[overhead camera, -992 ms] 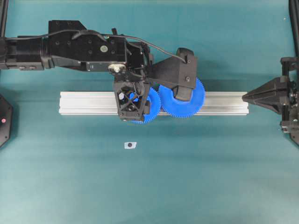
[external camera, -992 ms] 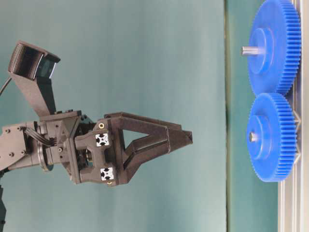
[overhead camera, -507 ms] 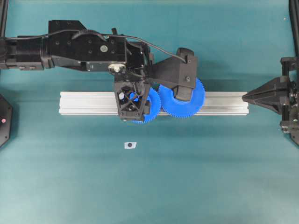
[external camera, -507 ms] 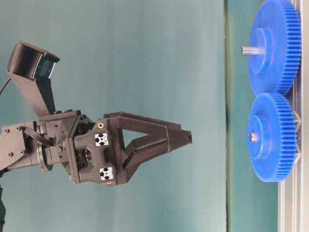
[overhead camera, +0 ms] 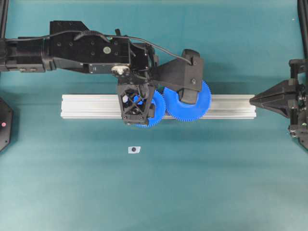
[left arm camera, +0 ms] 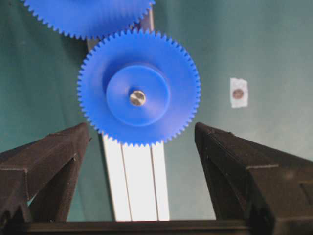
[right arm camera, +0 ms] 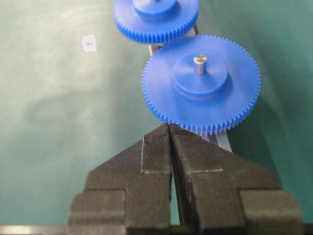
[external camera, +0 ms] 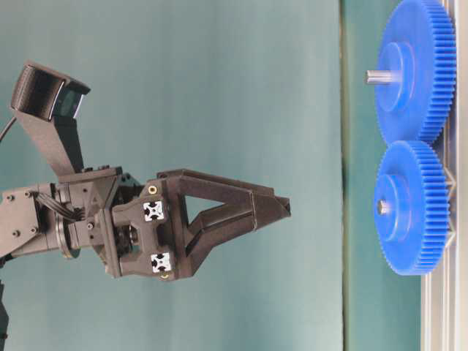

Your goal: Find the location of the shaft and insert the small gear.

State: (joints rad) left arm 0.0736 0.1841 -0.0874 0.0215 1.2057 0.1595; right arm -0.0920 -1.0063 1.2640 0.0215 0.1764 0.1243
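My left pincer (left arm camera: 142,161) is spread wide, holding nothing, above the small gear (left arm camera: 139,94). That gear sits on the aluminium beam (overhead camera: 86,106), seated on its shaft (left arm camera: 137,98), teeth meshing the wider gear (overhead camera: 195,102) beside it. My right pincer (right arm camera: 170,134) is closed, empty, off the beam's end.

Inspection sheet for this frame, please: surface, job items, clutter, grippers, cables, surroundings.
Surface: teal mat, bare in front.
Job items: small gear seated on its shaft, meshing with the large gear on the aluminium rail.
Clutter: small white tag with a dark dot.
Grippers: left gripper open above the small gear, holding nothing; right gripper shut, parked.
Cables: black cable along left arm.
Surroundings: nothing seen.
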